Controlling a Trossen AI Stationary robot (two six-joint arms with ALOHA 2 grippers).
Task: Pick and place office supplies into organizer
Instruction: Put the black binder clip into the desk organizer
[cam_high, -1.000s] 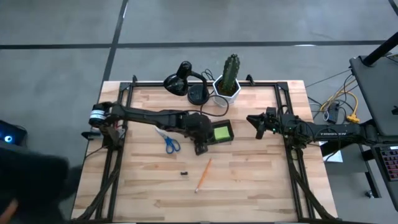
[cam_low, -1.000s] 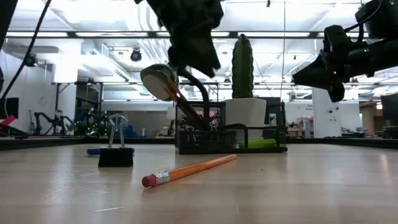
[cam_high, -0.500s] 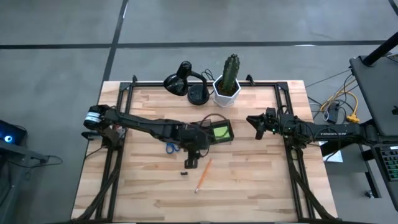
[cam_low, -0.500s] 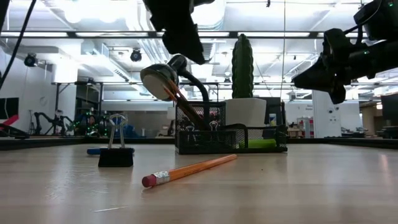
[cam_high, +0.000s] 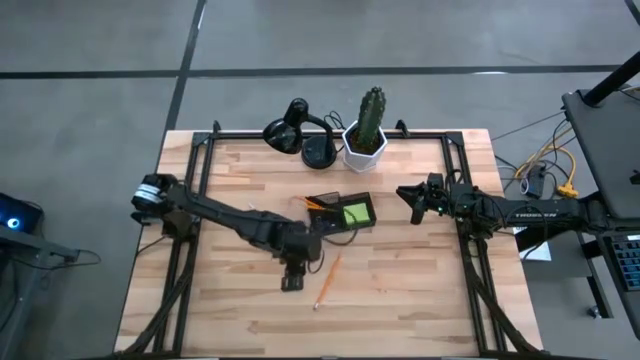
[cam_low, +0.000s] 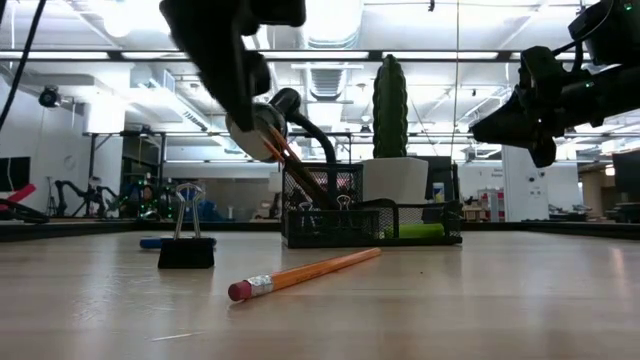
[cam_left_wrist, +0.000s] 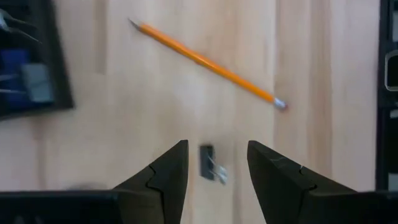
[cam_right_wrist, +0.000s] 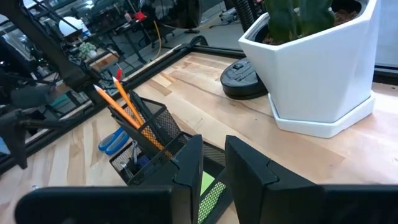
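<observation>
Over the middle of the wooden surface (cam_high: 400, 290), toward its near edge, the left gripper (cam_high: 292, 280) hangs above a small black binder clip (cam_left_wrist: 208, 162), its two dark fingers (cam_left_wrist: 163, 179) spread apart with the clip showing between them on the wood and nothing in their hold. Just to the right of the clip lies an orange pencil (cam_high: 327, 279) with a pink eraser, slanted and flat on the boards, apart from the clip. Beyond them, a little toward the far side, stands the black mesh organizer (cam_high: 341, 214): its tall cup holds two orange pencils (cam_right_wrist: 127, 116) leaning at a slant, blue-handled scissors (cam_right_wrist: 115, 139) lie on the wood to its left, and a lime-green sticky pad (cam_high: 355, 213) lies in its low tray on the right. At the far edge are a black desk lamp (cam_high: 295, 130) and a cactus (cam_high: 371, 112) in a white hexagonal pot. The right gripper (cam_high: 414, 200) waits in the air to the right of the organizer, its fingers (cam_right_wrist: 249, 171) drawn narrow with only a slim gap and empty.
</observation>
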